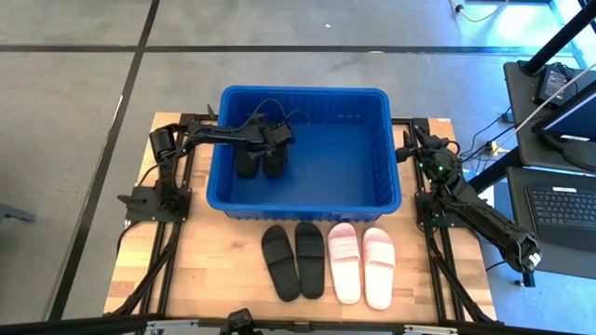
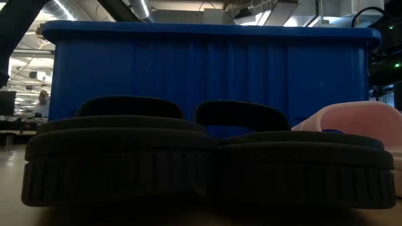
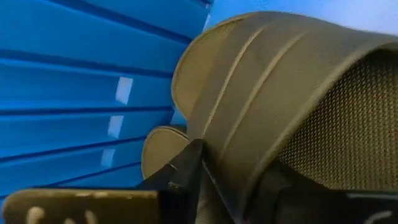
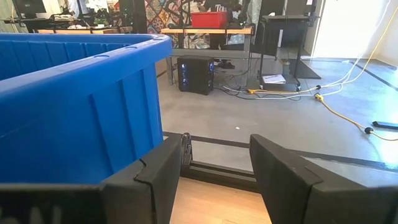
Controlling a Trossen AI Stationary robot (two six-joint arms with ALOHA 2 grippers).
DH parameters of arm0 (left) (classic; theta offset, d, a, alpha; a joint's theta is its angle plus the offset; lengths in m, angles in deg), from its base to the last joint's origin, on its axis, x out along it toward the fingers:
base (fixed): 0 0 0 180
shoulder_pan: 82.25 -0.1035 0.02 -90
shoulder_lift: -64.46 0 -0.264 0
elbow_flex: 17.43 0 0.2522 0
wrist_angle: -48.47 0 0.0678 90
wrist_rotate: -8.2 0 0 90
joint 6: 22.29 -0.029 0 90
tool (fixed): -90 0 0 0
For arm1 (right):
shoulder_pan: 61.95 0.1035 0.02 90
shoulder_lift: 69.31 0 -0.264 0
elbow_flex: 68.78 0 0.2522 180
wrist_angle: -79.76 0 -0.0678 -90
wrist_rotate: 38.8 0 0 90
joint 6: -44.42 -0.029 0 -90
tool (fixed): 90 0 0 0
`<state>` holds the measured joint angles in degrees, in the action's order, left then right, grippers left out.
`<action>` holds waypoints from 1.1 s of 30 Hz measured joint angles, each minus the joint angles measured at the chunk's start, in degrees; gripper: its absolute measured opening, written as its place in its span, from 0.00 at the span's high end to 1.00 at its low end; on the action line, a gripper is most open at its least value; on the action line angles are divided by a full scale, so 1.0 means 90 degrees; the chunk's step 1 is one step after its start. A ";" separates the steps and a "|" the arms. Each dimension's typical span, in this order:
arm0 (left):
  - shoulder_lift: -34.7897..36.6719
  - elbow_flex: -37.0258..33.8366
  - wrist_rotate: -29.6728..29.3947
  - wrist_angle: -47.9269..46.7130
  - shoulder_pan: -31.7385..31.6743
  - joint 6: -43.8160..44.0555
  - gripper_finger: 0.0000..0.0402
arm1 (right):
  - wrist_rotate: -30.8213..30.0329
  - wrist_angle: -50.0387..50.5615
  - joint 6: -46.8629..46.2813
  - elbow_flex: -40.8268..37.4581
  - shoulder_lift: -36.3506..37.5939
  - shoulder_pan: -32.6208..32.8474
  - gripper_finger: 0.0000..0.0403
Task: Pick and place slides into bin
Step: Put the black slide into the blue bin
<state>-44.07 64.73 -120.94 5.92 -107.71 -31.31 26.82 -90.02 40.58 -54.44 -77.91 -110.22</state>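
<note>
The blue bin [image 1: 382, 140] stands on the middle of the table. Two black slides [image 1: 247, 160] [image 1: 276, 164] lie side by side in its left half. My left gripper [image 1: 277, 136] reaches into the bin over them and is open; its fingers [image 3: 186, 171] stand on either side of one black slide's wide strap [image 3: 267, 93]. On the table before the bin lie two black slides [image 1: 281, 263] [image 1: 310, 259] and two pink slides [image 1: 344, 262] [image 1: 377, 267], soles down. My right gripper [image 4: 214, 177] waits open outside the bin's right wall [image 4: 74, 99].
The bin's ribbed inner wall [image 3: 74, 93] stands close beside my left gripper. In the low view the black slides [image 2: 119, 157] [image 2: 301, 169] and a pink one [image 2: 358, 119] stand before the bin's front wall [image 2: 207, 69]. Bare wood lies left and right of the four slides.
</note>
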 joint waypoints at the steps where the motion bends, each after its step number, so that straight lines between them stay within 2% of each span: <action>1: 0.0000 0.0000 0.0039 -0.0017 -0.0018 0.0060 0.74 | 0.0000 -0.0001 0.0001 0.0001 0.0000 0.0001 0.52; 11: 0.0053 0.0000 0.0523 -0.0101 -0.0021 0.0129 0.59 | 0.0000 -0.0001 0.0002 0.0002 0.0000 0.0000 0.52; 18: 0.0053 0.0031 0.0586 -0.0176 0.0001 0.0161 0.50 | -0.0001 -0.0001 0.0001 0.0001 0.0000 0.0000 0.52; 30: 0.0058 0.0989 0.0846 -0.1391 0.0006 0.0180 0.42 | -0.0002 0.0001 0.0002 0.0000 0.0000 0.0002 0.52; 33: 0.0058 0.1266 0.1146 -0.1812 0.0003 0.0342 0.41 | -0.0002 -0.0001 0.0002 0.0000 0.0000 0.0001 0.52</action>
<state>-43.55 76.13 -110.63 -10.39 -107.69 -28.23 26.80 -90.03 40.60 -54.44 -77.91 -110.22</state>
